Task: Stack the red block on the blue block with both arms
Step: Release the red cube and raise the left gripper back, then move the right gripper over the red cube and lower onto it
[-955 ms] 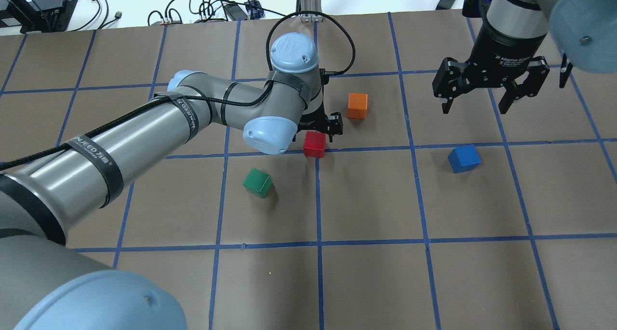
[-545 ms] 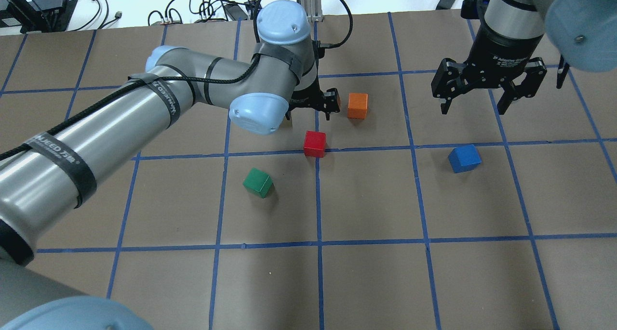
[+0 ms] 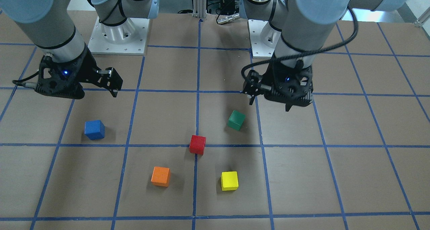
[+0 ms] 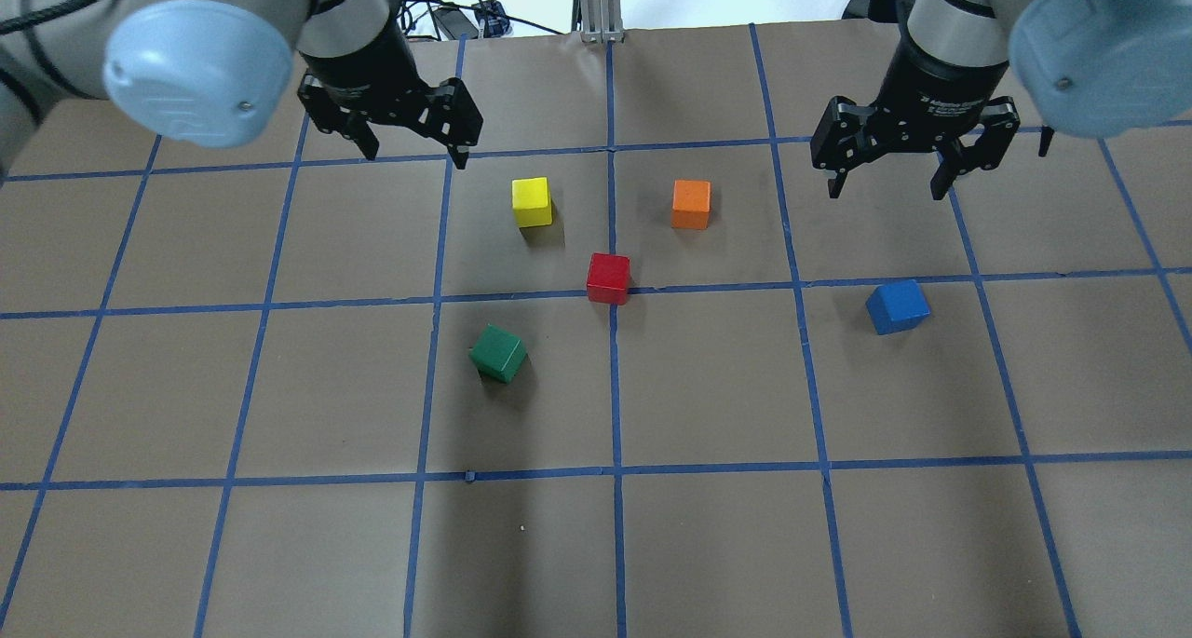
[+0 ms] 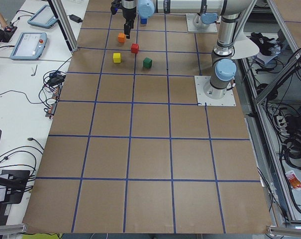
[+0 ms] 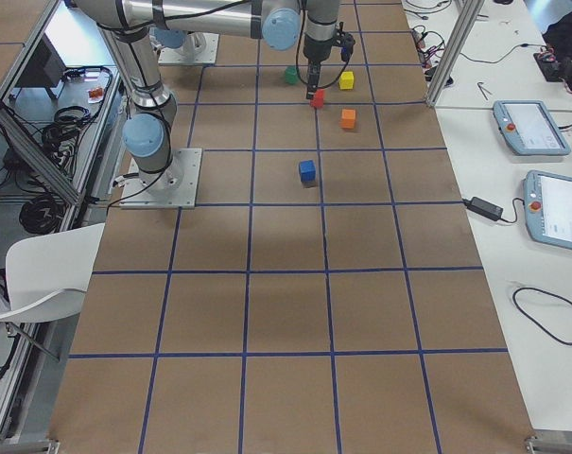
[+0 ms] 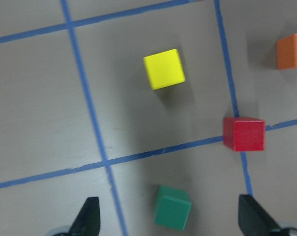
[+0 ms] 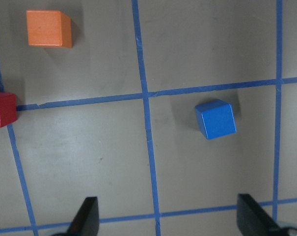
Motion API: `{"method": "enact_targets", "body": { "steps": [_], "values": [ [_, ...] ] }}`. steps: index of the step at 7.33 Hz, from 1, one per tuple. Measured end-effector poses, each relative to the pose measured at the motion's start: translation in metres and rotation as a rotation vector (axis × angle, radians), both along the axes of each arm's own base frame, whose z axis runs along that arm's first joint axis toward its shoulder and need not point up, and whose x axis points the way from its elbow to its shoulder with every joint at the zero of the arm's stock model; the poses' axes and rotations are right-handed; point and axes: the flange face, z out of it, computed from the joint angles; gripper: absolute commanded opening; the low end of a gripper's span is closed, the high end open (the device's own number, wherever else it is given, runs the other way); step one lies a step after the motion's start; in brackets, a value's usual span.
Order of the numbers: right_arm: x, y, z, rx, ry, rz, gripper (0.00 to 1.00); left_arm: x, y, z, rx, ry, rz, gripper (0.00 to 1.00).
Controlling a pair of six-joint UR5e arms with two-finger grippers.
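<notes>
The red block (image 4: 608,278) lies on a blue tape line near the table's middle; it also shows in the front view (image 3: 197,144) and the left wrist view (image 7: 243,133). The blue block (image 4: 897,306) lies to its right, and also shows in the right wrist view (image 8: 216,119). My left gripper (image 4: 416,154) is open and empty, raised over the far left, well apart from the red block. My right gripper (image 4: 883,194) is open and empty, raised just beyond the blue block.
A yellow block (image 4: 532,200) and an orange block (image 4: 691,203) lie just beyond the red block. A green block (image 4: 498,353) lies nearer and to its left. The table (image 4: 708,526) is brown paper with a blue tape grid.
My left arm has drawn back from beside the red block to the far left and risen, uncovering the yellow block. My right gripper has shifted slightly left. No block has moved.
</notes>
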Motion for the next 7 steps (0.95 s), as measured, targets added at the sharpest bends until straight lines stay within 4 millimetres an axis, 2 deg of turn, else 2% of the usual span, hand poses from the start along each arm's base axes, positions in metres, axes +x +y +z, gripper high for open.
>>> {"method": "enact_targets", "body": {
  "steps": [1,2,3,4,7],
  "values": [
    [0.024,-0.015,-0.018,-0.028,0.000,0.017,1.00,0.016,0.019,0.026,-0.012,0.000,0.019,1.00],
    [0.061,-0.026,-0.036,-0.075,-0.004,0.041,1.00,0.028,0.031,0.040,-0.017,0.001,0.042,1.00],
    [0.094,-0.032,-0.053,-0.105,-0.010,0.047,1.00,0.033,0.037,0.043,-0.025,0.003,0.058,1.00],
    [0.119,-0.036,-0.071,-0.118,-0.022,0.040,1.00,0.034,0.038,0.043,-0.038,0.004,0.063,1.00],
    [0.163,-0.046,-0.120,-0.113,-0.076,0.053,1.00,0.035,0.039,0.043,-0.048,0.001,0.057,1.00]
  ]
}}
